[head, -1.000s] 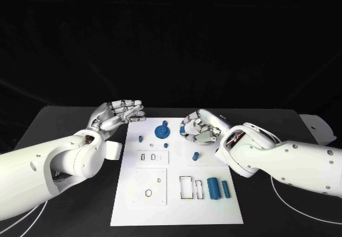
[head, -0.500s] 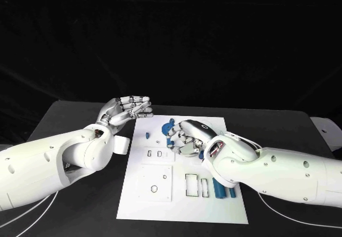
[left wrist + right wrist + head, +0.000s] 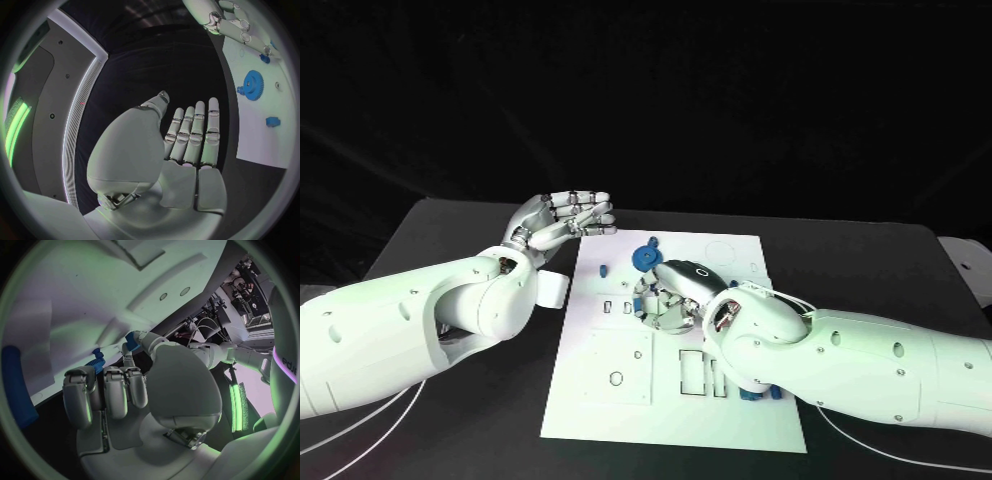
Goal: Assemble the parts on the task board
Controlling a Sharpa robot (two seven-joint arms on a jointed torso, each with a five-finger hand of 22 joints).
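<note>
White task board (image 3: 610, 400) – blue gear (image 3: 648, 257) and blue pegs (image 3: 757, 392) – black table (image 3: 444, 240).

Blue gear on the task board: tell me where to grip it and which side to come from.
Grip the blue gear by its toothed rim, coming down from above. It lies flat on the task board, so only its rim offers opposing faces. The right hand hovers just nearer the robot; the left hand is beside the board.

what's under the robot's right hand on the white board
The right hand hovers over the task board below the blue gear. A blue part shows at its fingertips; the rest is covered.
</note>
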